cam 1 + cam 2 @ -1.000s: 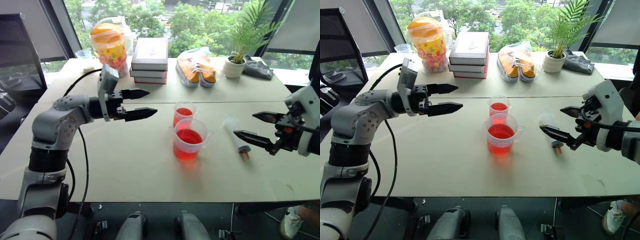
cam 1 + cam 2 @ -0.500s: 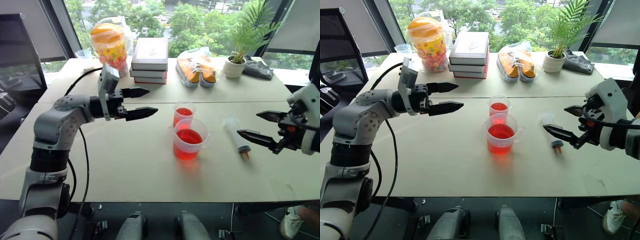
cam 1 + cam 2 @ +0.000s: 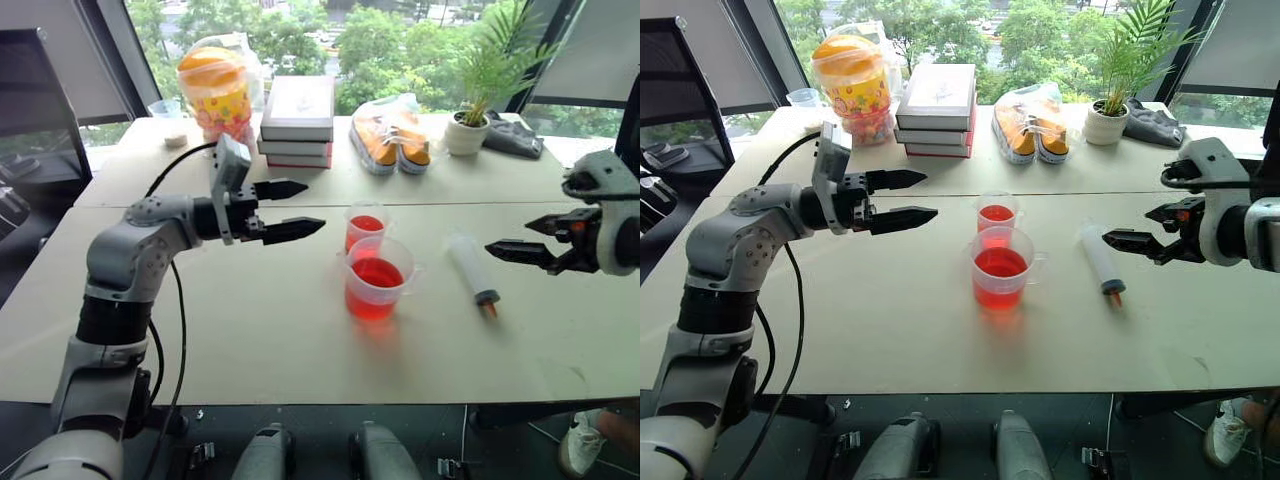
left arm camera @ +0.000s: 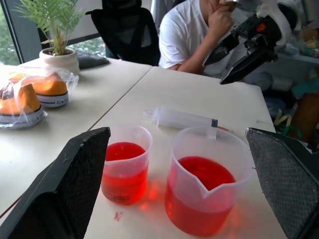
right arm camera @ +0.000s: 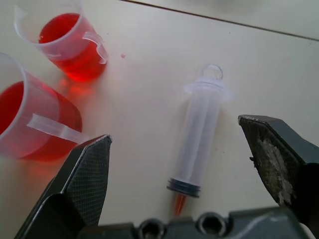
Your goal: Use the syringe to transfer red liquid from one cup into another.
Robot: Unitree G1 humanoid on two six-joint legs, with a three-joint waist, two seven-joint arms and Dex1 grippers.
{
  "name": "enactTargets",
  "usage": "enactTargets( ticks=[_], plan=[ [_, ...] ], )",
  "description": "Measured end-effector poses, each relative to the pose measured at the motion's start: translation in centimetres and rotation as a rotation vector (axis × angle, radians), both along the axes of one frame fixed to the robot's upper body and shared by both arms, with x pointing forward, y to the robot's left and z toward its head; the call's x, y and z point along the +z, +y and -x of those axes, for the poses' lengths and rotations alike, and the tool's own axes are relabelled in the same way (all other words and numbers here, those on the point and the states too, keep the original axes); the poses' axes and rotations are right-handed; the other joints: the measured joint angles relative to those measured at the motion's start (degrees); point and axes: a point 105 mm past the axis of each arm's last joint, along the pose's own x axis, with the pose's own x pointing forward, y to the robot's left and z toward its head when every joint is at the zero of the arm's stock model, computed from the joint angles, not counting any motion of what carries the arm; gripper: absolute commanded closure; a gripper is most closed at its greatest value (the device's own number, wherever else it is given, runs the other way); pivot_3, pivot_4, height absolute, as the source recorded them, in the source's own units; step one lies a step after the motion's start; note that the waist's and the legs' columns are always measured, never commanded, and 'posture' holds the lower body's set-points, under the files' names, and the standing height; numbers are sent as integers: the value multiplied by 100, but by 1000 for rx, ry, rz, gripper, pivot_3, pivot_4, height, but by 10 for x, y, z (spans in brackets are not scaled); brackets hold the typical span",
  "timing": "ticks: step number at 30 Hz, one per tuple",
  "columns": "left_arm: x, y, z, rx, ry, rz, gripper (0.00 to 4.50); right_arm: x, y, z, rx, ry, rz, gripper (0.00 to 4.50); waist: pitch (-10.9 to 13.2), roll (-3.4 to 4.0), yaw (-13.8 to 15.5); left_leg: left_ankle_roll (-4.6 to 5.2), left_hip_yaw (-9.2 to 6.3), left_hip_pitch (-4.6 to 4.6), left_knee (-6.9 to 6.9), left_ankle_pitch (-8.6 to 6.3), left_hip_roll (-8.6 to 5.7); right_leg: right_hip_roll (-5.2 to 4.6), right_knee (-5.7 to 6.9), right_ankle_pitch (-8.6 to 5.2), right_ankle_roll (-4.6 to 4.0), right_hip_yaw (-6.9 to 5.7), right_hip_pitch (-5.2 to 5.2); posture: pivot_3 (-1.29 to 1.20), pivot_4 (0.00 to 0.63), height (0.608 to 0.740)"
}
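The syringe [image 3: 470,266] lies flat on the table, right of the cups, with its orange tip toward the table's near edge. The wide handled cup [image 3: 378,279] holds red liquid [image 3: 376,273]. The narrower cup [image 3: 367,226] stands just behind it, also with red liquid. My right gripper [image 3: 507,237] hovers open just right of the syringe, above the table and clear of it. In the right wrist view the syringe [image 5: 199,139] lies between my fingers [image 5: 84,184]. My left gripper [image 3: 312,205] is open, held level left of the cups and pointing at them.
At the table's far side are a snack jar [image 3: 215,85], a stack of books [image 3: 300,110], bagged shoes [image 3: 392,135], a potted plant [image 3: 470,125] and a grey cloth [image 3: 515,135]. A seated person [image 4: 187,35] appears beyond the table's right end.
My right gripper has swung right and farther back, from over the syringe's tip to beside its barrel, and has rolled flatter. The left gripper has barely shifted. The syringe and cups are unmoved.
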Motion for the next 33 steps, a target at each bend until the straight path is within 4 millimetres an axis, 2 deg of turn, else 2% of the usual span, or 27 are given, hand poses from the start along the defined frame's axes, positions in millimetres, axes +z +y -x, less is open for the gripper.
enactTargets(
  ticks=[3, 7, 12, 19, 24, 27, 31, 32, 33],
  plan=[
    [0, -4, -1, -12, 0, 9, 0, -9, -7, -18, -48, 89, -50, 11, 0, 0, 7, 0, 1, -3, -11, 0, 1, 2, -15, 0, 0, -1, -2, 0, 150, 740],
    [-3, -9, -2, -23, -6, 9, 0, -32, -11, -44, -96, 196, -83, 11, 0, 0, -15, 3, 5, -14, -15, -2, 1, 2, -32, 1, 1, 0, -7, 0, 150, 740],
    [-5, -11, -1, -18, -3, 10, 0, -62, -1, -71, -77, 281, -45, 11, 0, 0, -9, 3, 2, -26, -17, -2, 1, 3, -36, 2, 2, -1, -19, 0, 150, 740],
    [-7, -9, -1, 7, -5, 5, 0, -94, -5, -75, -48, 364, 68, 11, 0, 0, 21, 3, -1, -32, -13, -2, -5, -4, -41, 3, 4, -4, -19, 0, 150, 740],
    [-5, -10, 1, 9, -23, 1, 0, -101, -4, -75, -17, 391, 95, 11, -1, 1, -1, 2, -3, -28, -14, -2, -2, 1, -35, 4, 3, -4, -20, 0, 150, 740],
    [-5, -10, 1, 15, -25, 1, 0, -102, -4, -74, -6, 400, 112, 818, -1, 2, -1, 2, -3, -27, -14, -2, -2, 1, -33, 4, 3, -4, -20, 0, 150, 740],
    [-8, -9, 1, 18, -15, 1, 0, -103, -1, -74, 6, 410, 126, 2762, -1, 1, -4, 2, -4, -27, -14, -2, -2, 1, -32, 4, 3, -4, -20, 0, 150, 740],
    [-9, -9, 1, 18, -14, 1, 0, -103, -1, -74, 12, 412, 128, 3031, -1, 1, -4, 2, -4, -27, -14, -2, -2, 1, -32, 4, 3, -5, -20, 0, 150, 740],
    [-9, -9, 1, 18, -14, 1, 0, -103, 0, -74, 13, 413, 133, 3048, -1, 1, -2, 2, -4, -27, -14, -2, -2, 1, -32, 4, 3, -4, -19, 0, 150, 740]
  ],
)
